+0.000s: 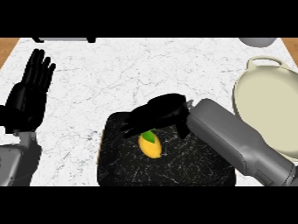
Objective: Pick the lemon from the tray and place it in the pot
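Lemon (151,146) on your black tray (122,168): right robot hand (156,114) curls over its top, grasp unclear; left robot hand (32,89) rests released; cream pot (270,109) beside.

The lemon (151,148) is yellow with a small green leaf at its upper end. It lies lengthwise on the tray (122,170), a dark slab with pale speckles at the lower middle of the worktop. The pot (277,111) is a wide, cream-coloured oval vessel with a loop handle at its far end, standing to the right of the tray.
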You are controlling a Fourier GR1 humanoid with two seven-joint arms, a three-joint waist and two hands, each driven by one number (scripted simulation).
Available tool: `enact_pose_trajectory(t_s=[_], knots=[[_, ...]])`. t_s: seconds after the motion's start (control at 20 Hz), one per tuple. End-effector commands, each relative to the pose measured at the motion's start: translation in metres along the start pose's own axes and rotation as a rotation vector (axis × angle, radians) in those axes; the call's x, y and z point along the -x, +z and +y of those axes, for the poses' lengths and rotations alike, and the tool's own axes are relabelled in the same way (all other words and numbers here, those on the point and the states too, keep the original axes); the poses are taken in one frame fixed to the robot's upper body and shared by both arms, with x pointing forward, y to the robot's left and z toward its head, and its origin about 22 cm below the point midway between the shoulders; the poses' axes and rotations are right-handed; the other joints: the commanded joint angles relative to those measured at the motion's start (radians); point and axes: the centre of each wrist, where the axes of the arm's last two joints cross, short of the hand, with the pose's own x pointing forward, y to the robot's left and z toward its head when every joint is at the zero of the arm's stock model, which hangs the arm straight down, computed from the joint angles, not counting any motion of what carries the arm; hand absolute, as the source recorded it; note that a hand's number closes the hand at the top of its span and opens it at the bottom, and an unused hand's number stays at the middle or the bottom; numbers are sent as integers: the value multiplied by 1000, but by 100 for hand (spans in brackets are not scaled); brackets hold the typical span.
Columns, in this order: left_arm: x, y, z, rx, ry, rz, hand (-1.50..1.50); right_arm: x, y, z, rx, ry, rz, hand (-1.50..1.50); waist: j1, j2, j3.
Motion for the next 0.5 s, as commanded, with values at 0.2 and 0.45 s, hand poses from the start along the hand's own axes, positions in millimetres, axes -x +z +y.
enact_pose_trajectory(t_s=[0.2,0.45], knots=[[0,-10,-13,-6,20,-3,0,5,-31,35,-60,-37,11,-150,0,3,0],[0,0,-4,2,-1,-5,0,0,-33,39,-23,-31,-29,-150,-2,0,0]])
